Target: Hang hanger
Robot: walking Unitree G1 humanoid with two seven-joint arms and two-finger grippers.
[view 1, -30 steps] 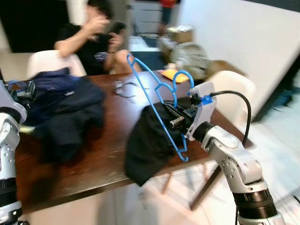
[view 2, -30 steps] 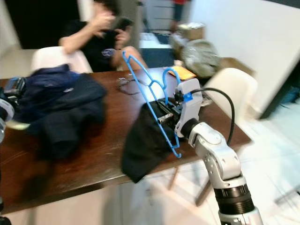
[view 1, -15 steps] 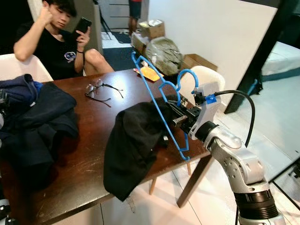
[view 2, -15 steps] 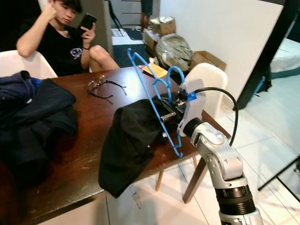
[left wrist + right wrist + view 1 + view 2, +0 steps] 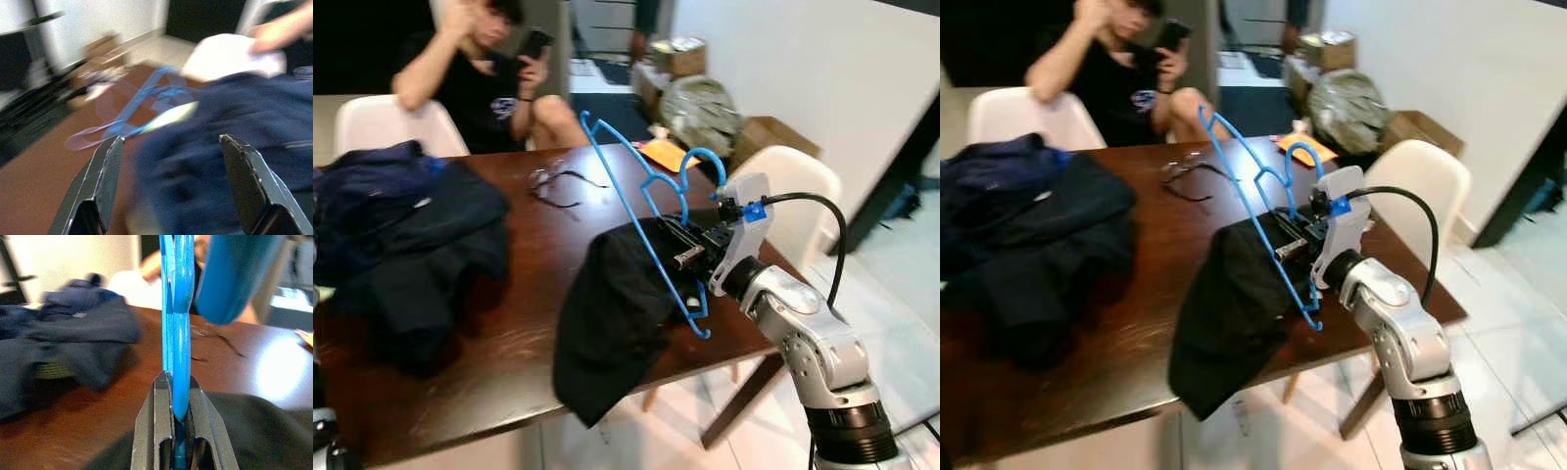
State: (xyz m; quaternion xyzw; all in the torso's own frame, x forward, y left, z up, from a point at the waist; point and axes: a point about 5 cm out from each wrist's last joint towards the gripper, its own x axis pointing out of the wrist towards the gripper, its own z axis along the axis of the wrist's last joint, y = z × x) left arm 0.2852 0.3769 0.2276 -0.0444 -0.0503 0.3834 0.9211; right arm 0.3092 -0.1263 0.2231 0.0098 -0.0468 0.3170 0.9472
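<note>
Across the dark wooden bench (image 5: 519,333) your right gripper (image 5: 677,257) fingers pinch the blue hanger (image 5: 641,211) above a black garment (image 5: 617,318); left gripper (image 5: 168,186) fingers spread over navy clothes (image 5: 406,230)

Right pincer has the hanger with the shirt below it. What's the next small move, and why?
Probably lift the right pincer a little. It is shut on the blue hanger, but the black shirt lies on the table and over its edge, so raising it should lift the bare hanger clear of the cloth before carrying.
</note>
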